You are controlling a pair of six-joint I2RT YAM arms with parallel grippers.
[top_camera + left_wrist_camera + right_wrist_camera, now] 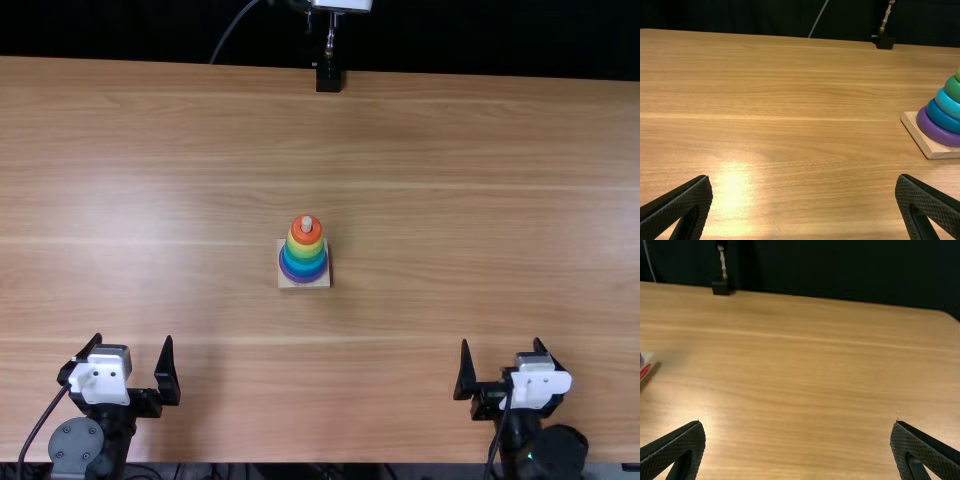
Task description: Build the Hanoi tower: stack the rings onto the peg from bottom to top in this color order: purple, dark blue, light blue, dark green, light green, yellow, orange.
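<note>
Hanoi tower of rainbow-coloured, smooth round rings stands upright nr the middle of the light brown wooden table, well apart from both grippers. Stack sits on a pale square wooden base, w/ the light wooden peg poking up thru the top. Order from btm: purple ring, dark blue ring, light blue ring, dark green ring, light green ring, then yellow ring & orange ring on top — matches the asked order. Rings rest one on another, wide to narrow.

Left gripper, black w/ flat fingers, is over the near L part of the table — fingers wide apart, nothing btwn them. Left wrist cam has the left gripper spread too, base & lower rings off beyond it.

Right gripper, same black type, is over the near R part, also spread wide & holding nothing. Right wrist cam has a base corner w/ a red mark on its side.

Far edge: small black block-shaped stand foot w/ a thin metal rod; black cloth-like backdrop behind.
</note>
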